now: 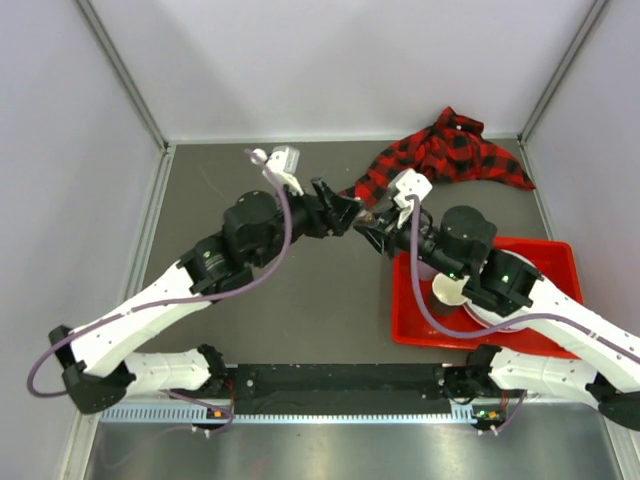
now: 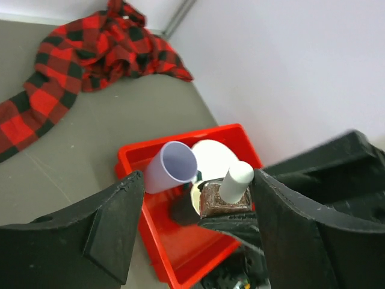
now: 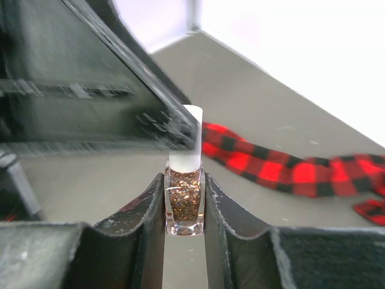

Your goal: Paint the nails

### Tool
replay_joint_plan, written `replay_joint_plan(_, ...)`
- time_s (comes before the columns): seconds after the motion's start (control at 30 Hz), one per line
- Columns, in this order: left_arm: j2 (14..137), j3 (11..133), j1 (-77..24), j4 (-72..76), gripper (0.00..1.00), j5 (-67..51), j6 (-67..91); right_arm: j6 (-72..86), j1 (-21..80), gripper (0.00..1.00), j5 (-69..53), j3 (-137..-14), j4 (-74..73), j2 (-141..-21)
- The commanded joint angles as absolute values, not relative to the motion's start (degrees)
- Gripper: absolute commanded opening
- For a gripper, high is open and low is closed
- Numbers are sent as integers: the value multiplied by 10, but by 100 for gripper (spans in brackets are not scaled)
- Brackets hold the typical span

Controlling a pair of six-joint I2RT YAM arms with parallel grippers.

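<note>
My right gripper [image 3: 184, 183] is shut on a small glass bottle [image 3: 184, 201] of copper glitter polish with a white cap, holding it upright above the table. In the top view the right gripper [image 1: 372, 228] meets my left gripper [image 1: 345, 213] at mid-table. My left gripper [image 2: 197, 180] is open, its jaws on either side of the bottle's cap [image 2: 236, 179]. One finger [image 3: 120, 90] is right against the cap. The red-and-black plaid sleeve [image 1: 450, 155] lies at the back right. The mannequin hand and its nails are hidden.
A red tray [image 1: 545, 255] sits at the right under my right arm, holding a white plate [image 2: 213, 153] and a lilac cup [image 2: 171, 165] standing upright. Grey walls close in the table on three sides.
</note>
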State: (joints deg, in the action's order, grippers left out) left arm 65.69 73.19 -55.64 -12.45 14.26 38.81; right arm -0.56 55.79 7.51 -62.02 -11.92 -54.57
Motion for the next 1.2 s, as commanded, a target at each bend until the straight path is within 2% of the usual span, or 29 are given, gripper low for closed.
replay_joint_plan(0.0,569,700,-530,-40,77,27,362,15,544,0,-118,-614,-106,-518)
replay_joint_plan(0.2,512,682,-511,-65,81,-109,316,38,538,0,-214,-620,-125,-499)
replay_joint_plan(0.47,469,606,-511,47,80,-247,308,119,508,0,-386,-628,-78,-499)
replay_joint_plan(0.73,496,605,-511,72,77,-284,327,190,496,0,-446,-615,-4,-506)
replay_joint_plan(0.8,502,610,-511,77,72,-288,335,190,497,0,-444,-615,-4,-507)
replay_joint_plan(0.9,510,617,-511,80,59,-287,347,181,497,0,-432,-614,-7,-510)
replay_joint_plan(0.93,512,620,-511,76,48,-279,347,176,497,0,-421,-616,-12,-512)
replay_joint_plan(1.03,519,635,-511,57,37,-265,348,150,497,0,-387,-620,-39,-512)
replay_joint_plan(1.17,530,642,-511,62,37,-278,351,120,497,0,-364,-624,-66,-517)
